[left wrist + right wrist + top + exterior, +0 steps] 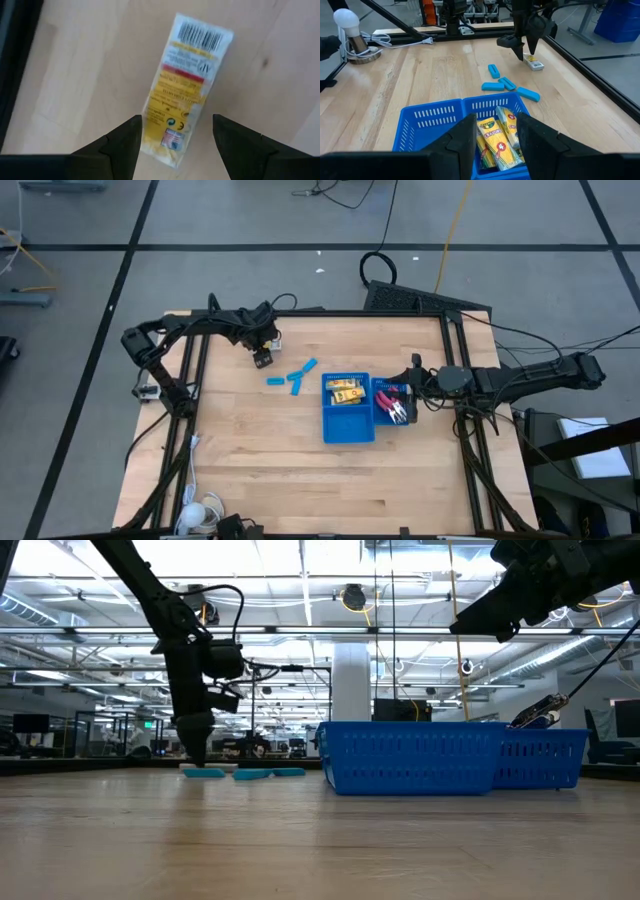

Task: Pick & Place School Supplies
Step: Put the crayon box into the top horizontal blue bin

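My left gripper (262, 360) is open, low over the far-left part of the table. A yellow-orange packet (187, 85) with a barcode lies flat on the wood, its near end between the open fingers (176, 120), apart from both. Several light-blue pieces (293, 378) lie on the table between that gripper and the blue tray (348, 430). More yellow packets (492, 135) lie in the tray's far-left compartment. Red-handled scissors (393, 402) lie in its right one. My right gripper (497, 132) hangs open above the tray's right side, holding nothing.
A white bulb lamp (345, 22) and its cable sit at the table's near-left corner. Dark frame rails (190, 380) run along the left and right edges. The near half of the wooden tabletop (300, 480) is bare.
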Robot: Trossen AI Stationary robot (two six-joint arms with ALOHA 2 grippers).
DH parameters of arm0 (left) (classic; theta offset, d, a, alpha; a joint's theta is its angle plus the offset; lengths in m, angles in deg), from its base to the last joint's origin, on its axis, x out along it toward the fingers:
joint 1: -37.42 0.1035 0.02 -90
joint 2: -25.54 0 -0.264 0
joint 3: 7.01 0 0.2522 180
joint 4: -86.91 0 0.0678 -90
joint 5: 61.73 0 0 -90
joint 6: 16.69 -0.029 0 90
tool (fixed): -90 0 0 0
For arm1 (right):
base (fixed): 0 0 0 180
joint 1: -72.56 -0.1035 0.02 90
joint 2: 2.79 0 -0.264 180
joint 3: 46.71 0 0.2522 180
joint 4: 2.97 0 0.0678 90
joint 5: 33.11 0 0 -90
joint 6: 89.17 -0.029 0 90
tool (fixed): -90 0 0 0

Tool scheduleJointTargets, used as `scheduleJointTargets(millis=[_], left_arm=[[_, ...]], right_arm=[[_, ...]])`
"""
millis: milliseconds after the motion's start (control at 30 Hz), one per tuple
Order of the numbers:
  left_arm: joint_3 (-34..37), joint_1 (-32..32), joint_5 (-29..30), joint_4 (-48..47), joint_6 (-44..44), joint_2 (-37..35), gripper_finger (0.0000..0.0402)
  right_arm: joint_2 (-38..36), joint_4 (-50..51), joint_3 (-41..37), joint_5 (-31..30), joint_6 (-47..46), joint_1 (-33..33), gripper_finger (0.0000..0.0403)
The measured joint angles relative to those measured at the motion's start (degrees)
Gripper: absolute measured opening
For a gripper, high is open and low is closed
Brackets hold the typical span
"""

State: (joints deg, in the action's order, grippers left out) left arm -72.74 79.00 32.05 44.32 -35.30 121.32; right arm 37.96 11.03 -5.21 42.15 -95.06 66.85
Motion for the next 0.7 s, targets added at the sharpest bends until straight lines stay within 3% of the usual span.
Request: scheduleJointTargets(millis=[267, 700], left_arm=[[-0.22, -0.51, -0.76, -1.08, -0.31, 2.25, 0.0244], [-0.2, -6.59, -1.84, -7.68, 3.86, 1.91, 0.0244]], right_arm=[[0.0, -0.02, 0.01, 0.02, -0.07, -0.02, 0.0132], [0.0, 0.01, 0.01, 0.02, -0.09, 0.0, 0.0132]])
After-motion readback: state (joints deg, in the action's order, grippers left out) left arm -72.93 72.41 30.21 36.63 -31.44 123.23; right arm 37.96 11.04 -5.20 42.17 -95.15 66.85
